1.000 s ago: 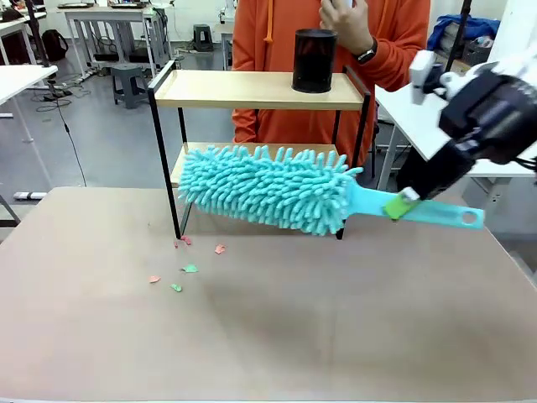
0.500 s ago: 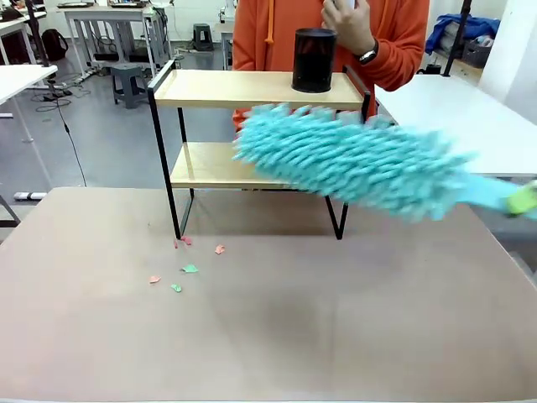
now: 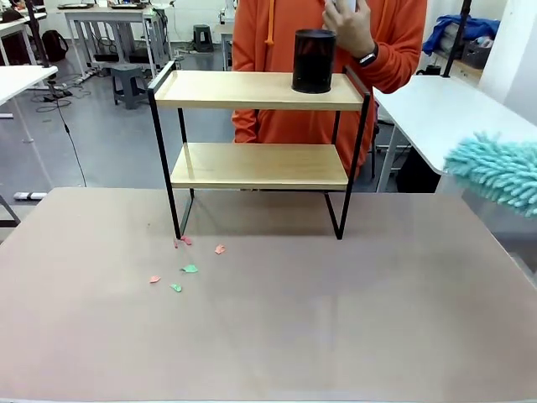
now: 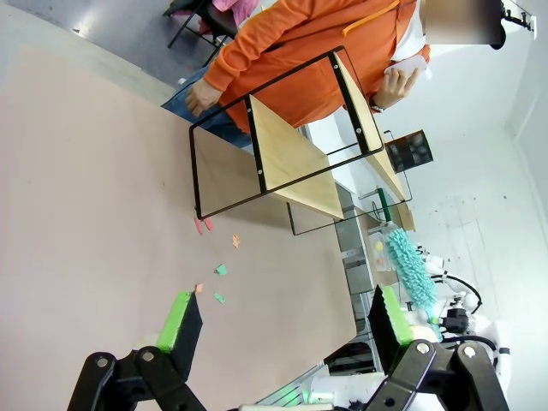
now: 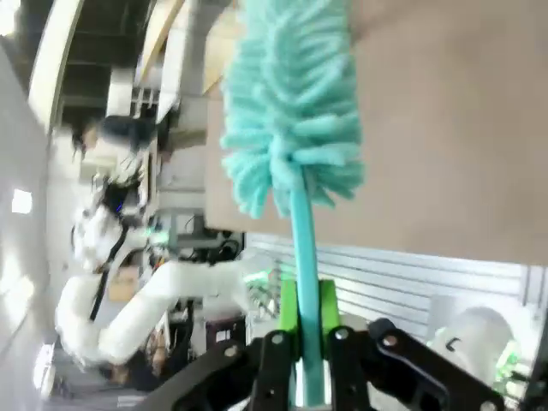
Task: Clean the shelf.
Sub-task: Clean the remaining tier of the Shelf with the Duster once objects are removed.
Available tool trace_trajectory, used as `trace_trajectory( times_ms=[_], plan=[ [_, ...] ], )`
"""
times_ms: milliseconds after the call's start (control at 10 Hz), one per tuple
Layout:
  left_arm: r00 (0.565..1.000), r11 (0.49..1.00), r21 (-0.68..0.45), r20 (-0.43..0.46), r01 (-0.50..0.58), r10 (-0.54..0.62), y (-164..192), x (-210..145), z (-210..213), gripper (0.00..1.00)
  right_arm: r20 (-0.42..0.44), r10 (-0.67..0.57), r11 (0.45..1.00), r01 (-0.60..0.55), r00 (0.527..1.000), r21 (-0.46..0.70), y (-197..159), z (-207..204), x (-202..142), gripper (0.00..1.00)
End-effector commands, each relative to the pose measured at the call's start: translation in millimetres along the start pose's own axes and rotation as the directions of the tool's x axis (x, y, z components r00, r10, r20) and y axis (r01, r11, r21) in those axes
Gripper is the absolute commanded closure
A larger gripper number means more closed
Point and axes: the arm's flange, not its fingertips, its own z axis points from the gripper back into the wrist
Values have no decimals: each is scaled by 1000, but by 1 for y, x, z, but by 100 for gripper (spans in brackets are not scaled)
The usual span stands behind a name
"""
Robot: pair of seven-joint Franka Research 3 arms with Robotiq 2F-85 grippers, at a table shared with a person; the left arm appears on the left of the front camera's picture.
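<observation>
The shelf (image 3: 258, 165) stands on the table (image 3: 352, 327), well ahead of the left gripper (image 4: 285, 313), whose jaws stand wide apart and empty. 1 black cup (image 3: 314, 60) sits on its top board. Paper scraps (image 4: 221, 269) lie between this gripper and the shelf. The right gripper (image 5: 306, 301) is clamped on the teal duster (image 5: 291, 111) handle, with the head straight ahead of it.

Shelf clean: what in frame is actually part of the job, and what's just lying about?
Job:
- shelf
- teal duster
- right gripper, shut on the duster's handle

Lying about:
- black canister on the top tier
- paper scraps on the table
- left gripper, open, holding nothing
</observation>
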Motion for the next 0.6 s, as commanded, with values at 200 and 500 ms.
trace_trajectory(
  times_ms=[200,500],
  plan=[
    [1000,1000,-19,15,16,-16,1,0,-3,0,0,0,1000,0,1000,0,0,0,0,100],
    [1000,1000,-19,15,16,-16,1,0,-3,0,0,0,1000,0,1000,0,0,0,0,100]
  ],
)
